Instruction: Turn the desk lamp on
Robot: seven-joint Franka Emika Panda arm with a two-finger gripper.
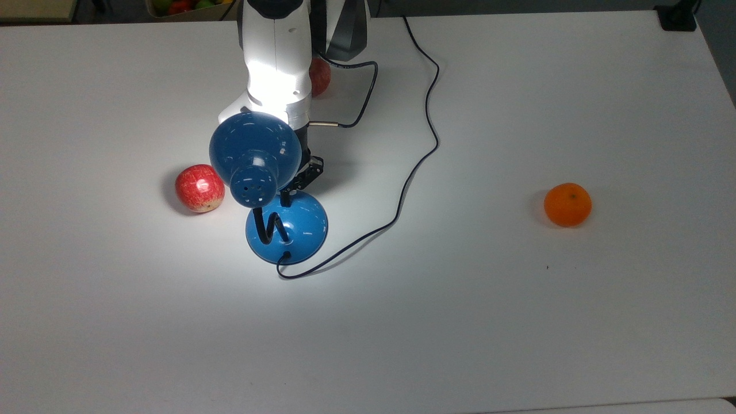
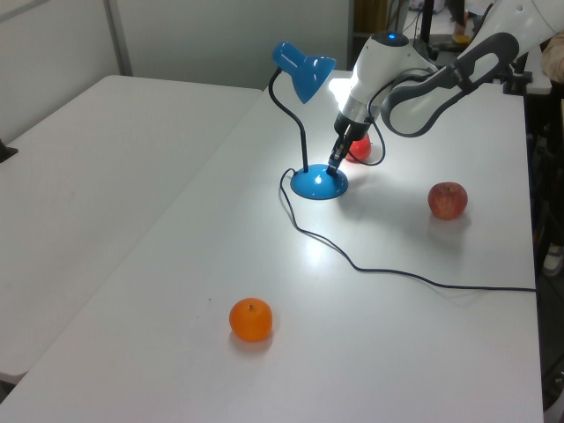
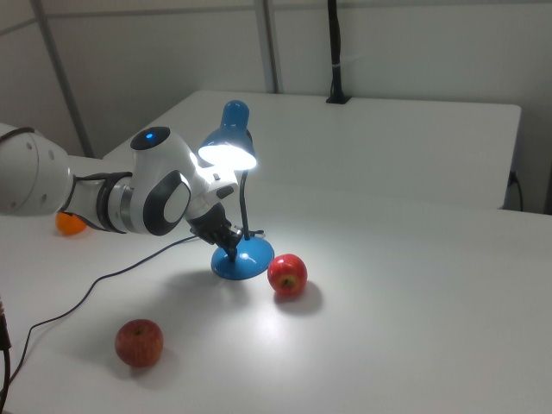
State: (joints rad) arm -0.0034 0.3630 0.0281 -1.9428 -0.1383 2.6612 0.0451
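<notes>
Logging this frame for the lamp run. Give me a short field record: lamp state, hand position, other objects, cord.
lamp: desk lamp lit, bright patch on the table around its base
hand: hand at the lamp base, tip on or just above it
fruit: apple beside the base; second apple apart; orange far off
cord: cord runs loose from the base across the table
</notes>
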